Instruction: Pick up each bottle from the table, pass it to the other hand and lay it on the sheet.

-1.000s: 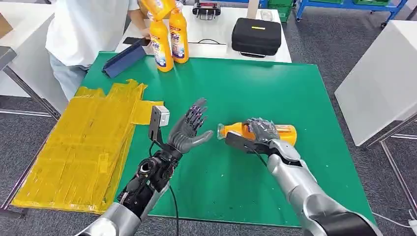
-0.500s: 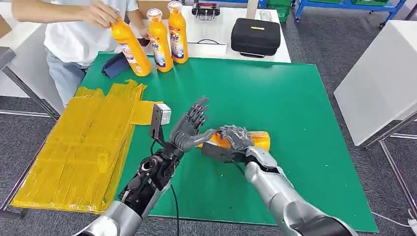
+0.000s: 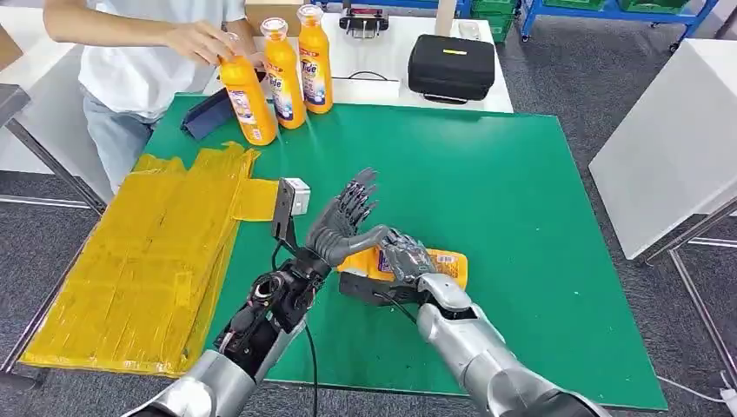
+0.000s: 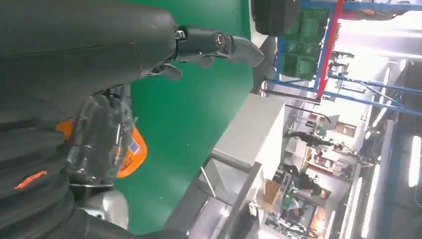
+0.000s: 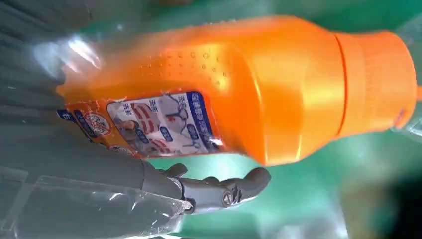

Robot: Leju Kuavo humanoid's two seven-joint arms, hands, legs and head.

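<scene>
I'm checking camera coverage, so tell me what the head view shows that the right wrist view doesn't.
Head view alone: the open left robot hand, the yellow sheet, three upright bottles at the table's far edge, and a person's hand on one of them. Right wrist view alone: the loose bottle's orange cap, close up. Both: the orange bottle under the open right robot hand on the green mat.

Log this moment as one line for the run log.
phase: bottle released on table | right hand: open at orange bottle | left hand: open beside bottle | yellow sheet: bare | person: placing bottle at far edge
</scene>
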